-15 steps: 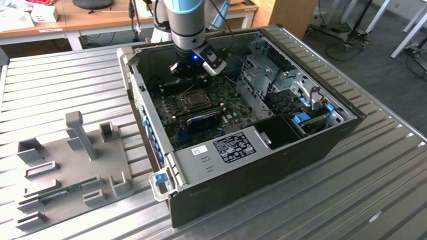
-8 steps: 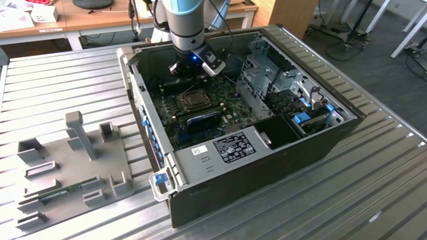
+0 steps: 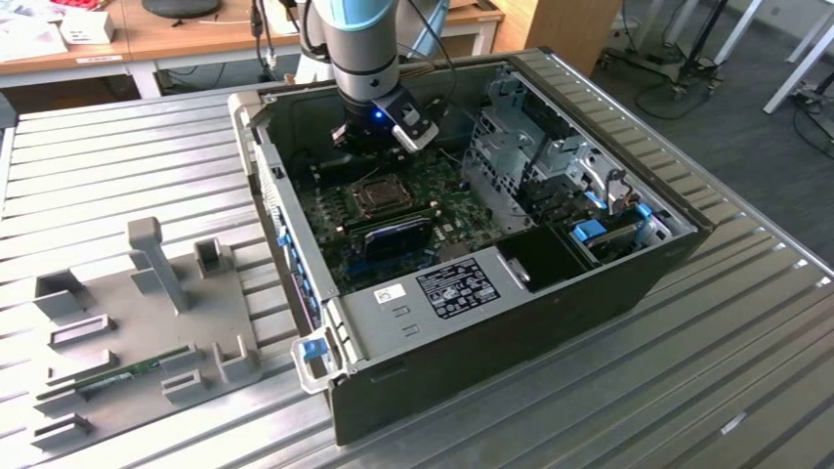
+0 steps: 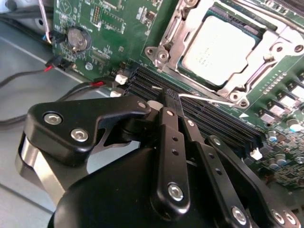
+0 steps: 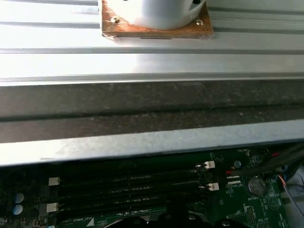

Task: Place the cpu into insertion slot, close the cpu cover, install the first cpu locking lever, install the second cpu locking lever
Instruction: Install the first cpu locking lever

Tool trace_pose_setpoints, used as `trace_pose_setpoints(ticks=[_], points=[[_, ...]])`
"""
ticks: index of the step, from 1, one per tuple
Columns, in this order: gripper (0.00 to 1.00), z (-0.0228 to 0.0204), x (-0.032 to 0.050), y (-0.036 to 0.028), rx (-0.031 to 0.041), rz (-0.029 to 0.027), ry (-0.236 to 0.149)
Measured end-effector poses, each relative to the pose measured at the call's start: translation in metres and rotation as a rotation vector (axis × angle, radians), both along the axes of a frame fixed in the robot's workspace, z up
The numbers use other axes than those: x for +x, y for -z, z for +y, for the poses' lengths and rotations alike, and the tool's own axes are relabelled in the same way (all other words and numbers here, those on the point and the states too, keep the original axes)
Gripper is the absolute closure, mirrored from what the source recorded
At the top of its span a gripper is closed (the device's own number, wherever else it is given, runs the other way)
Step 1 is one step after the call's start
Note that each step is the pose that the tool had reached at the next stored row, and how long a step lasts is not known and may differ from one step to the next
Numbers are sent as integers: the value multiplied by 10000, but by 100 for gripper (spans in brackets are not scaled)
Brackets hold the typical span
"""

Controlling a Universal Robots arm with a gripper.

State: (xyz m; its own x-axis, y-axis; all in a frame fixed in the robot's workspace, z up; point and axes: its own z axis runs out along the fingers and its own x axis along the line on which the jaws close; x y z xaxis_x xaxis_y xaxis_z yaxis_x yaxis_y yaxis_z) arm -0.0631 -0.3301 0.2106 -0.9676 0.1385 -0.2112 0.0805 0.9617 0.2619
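Scene: an open computer case (image 3: pixel 431 322) is lying on a slatted metal table (image 3: pixel 117 156), with the arm reaching down into it from the exterior view's 12 o'clock side.
Gripper: the gripper (image 4: pixel 171 95) is showing its black fingers drawn together to a narrow tip over the black memory slots (image 4: pixel 199 116), at the thin metal locking lever.
Cpu: the cpu (image 4: pixel 216 47) is sitting flat in the insertion slot (image 3: pixel 375 193), silver top facing up, at about 1 o'clock from the fingertips in the second wrist view.
Cpu cover: the cpu cover (image 4: pixel 178 57) is framing the chip; whether it is fully latched cannot be told.
Handling: the chip is looking light, rigid and smooth, likely fragile underneath; bare edges seem the safest hold.
Orientation: the chip is square, with no long axis, its edges lying parallel to the socket frame.
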Motion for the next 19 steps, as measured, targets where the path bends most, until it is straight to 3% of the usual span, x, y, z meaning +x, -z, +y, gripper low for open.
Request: trace_pose_setpoints(ticks=[19], points=[[90,40,-10,10,1,-4,273]])
